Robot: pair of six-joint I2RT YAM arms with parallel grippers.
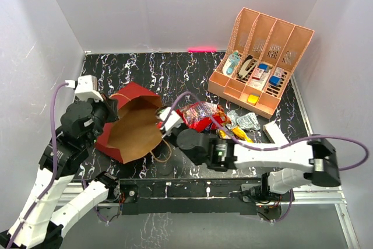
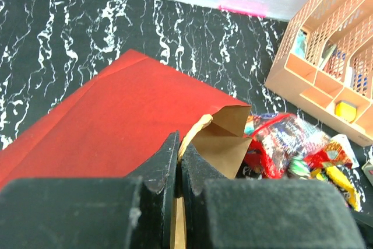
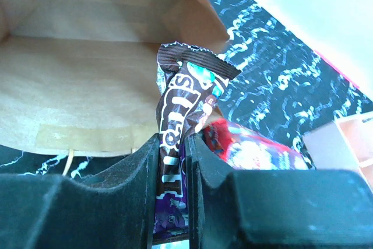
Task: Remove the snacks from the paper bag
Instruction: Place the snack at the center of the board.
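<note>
Two pincers were at work, and both were closed down. The right pincer (image 3: 173, 144) had its fingers nearly together, nipping a small brown candy bar (image 3: 185, 86) by its lower half, so the crimped end stood up clear of the tips. It hung just at the mouth of the paper bag (image 1: 135, 129) with the kraft lining behind it. To my eye the bar was coming out and had not yet been laid down.

The left pincer (image 2: 179, 153) was pinched shut on the bag's twisted handle, tan paper showing between its fingers. I took that as a hold to prop the mouth wide and stop the bag sliding under the other arm's reach.

The bag lay on its side toward the left edge of the worktop, its mouth turned to the middle and the near edge. Just beside the mouth, mid-worktop, sat the pile already out: the big red packet (image 1: 201, 115), silvery packets (image 1: 247, 122) and bright bars (image 1: 238, 134). A peach organizer (image 1: 262, 65) stood at the far right corner.
</note>
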